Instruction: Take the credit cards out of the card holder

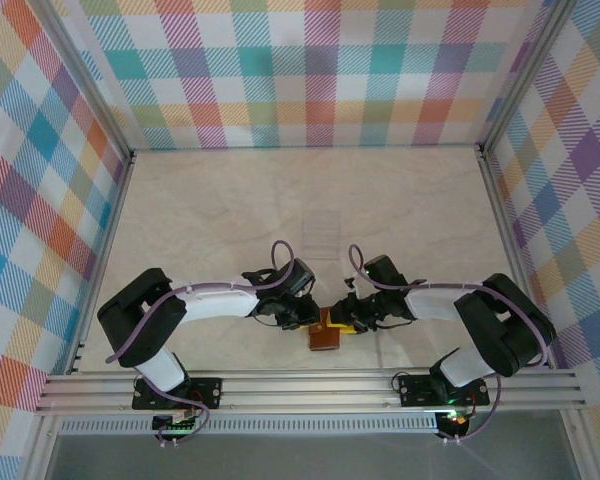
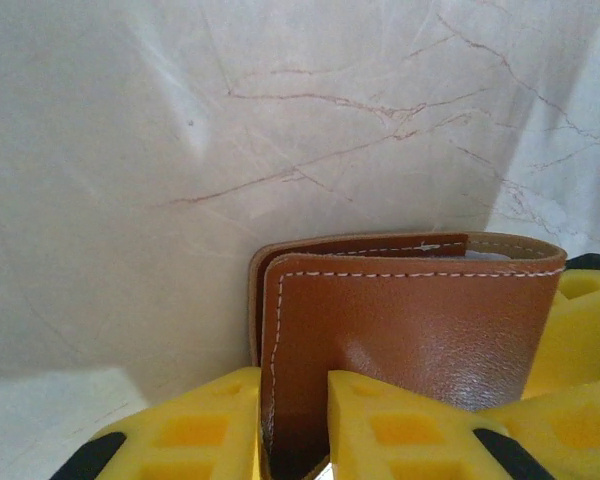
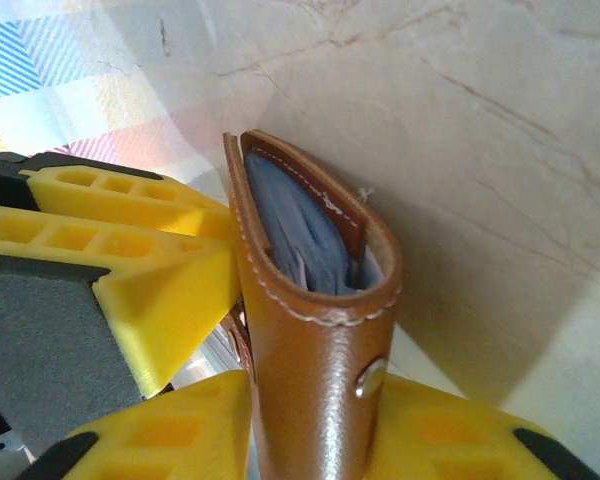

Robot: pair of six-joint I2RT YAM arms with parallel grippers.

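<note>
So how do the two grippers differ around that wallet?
The left gripper reaches in from the left, facing the flat brown side of the wallet; the right gripper reaches in from the right, facing its open edge and grey-blue lining. Both have yellow fingers around it.

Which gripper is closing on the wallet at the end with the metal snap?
The right gripper: the wallet's silver snap sits just above its yellow fingers. The left gripper clamps plain stitched leather, with no snap beside it.
</note>
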